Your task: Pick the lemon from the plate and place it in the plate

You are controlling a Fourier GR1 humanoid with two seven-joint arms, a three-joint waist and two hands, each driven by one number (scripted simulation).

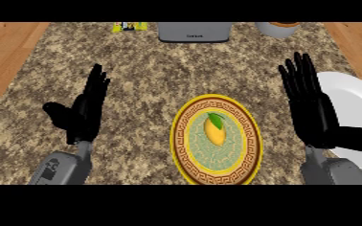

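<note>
The lemon (216, 129) lies near the middle of the patterned plate (185, 146) with the gold and brown rim, long axis pointing away from the robot, a green leaf at its far end. Neither hand touches it. The right hand (309, 106) stands to the right of that plate, fingers straight and slightly spread, held up over the near edge of the plain white plate (338, 87), which sits at the right edge of the granite counter (155, 72). The left hand (90, 106) rests on the other side, fingers straight and together, well apart from the fruit.

The pick has not yet begun, and the risks lie in the grasp and the carry. The lemon is rounded and tapered, so fingers closing off-centre would likely squeeze it sideways — it could roll across the shallow plate or off the rim onto the counter. A low approach could catch the patterned rim and shove the plate. The white plate is partly hidden behind the right forearm and runs out of the view, so a release judged poorly could land near its edge and roll off — possibly off the counter. At the far edge a grey appliance (194, 32) and a bowl (279, 28) stand well clear of the path.
</note>
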